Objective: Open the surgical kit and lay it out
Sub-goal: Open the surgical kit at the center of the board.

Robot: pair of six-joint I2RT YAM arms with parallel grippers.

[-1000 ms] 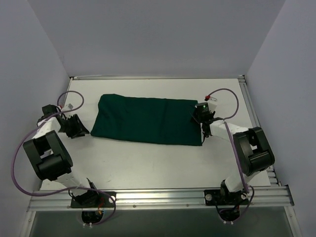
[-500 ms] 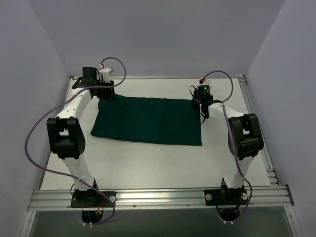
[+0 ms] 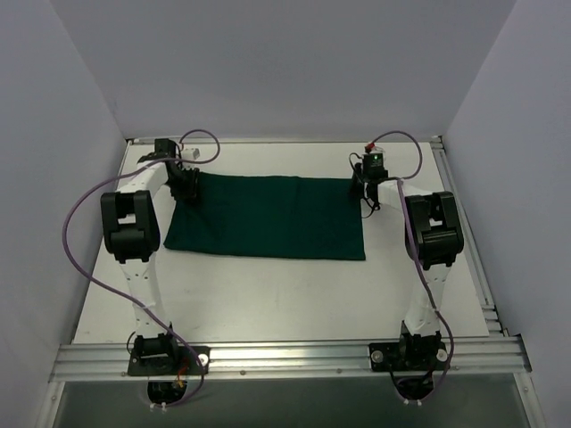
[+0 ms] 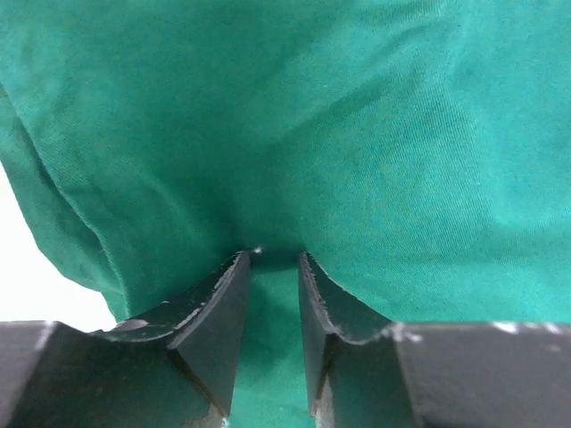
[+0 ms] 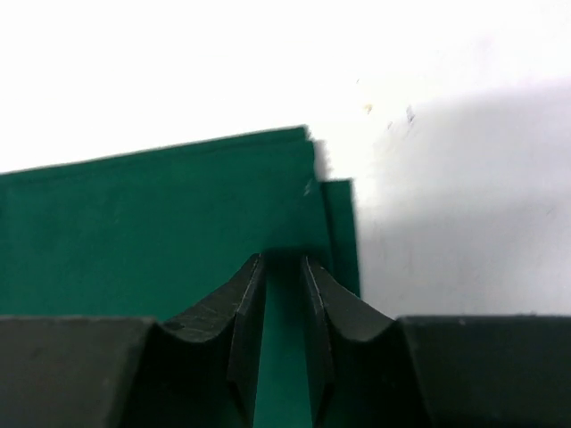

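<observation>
The surgical kit is a dark green cloth wrap [image 3: 268, 218], folded shut and lying flat across the middle of the white table [image 3: 268, 294]. The tray, clamps, tweezers, gauze and packets are hidden. My left gripper [image 3: 186, 185] is at the wrap's far left corner. In the left wrist view its jaws [image 4: 274, 259] stand nearly closed, pinching bunched green cloth [image 4: 357, 134]. My right gripper [image 3: 370, 192] is at the far right corner. In the right wrist view its jaws [image 5: 283, 260] stand nearly closed on the layered cloth edge [image 5: 134, 223].
The white table [image 5: 446, 89] is walled at the back and both sides. An aluminium rail [image 3: 285, 357] runs along the near edge, where both arm bases are bolted. Purple cables [image 3: 76, 223] loop from each arm.
Both arms have swung from the wrap's side edges up to its far corners. The grippers now sit low on the cloth corners. The wrap itself has barely shifted.
</observation>
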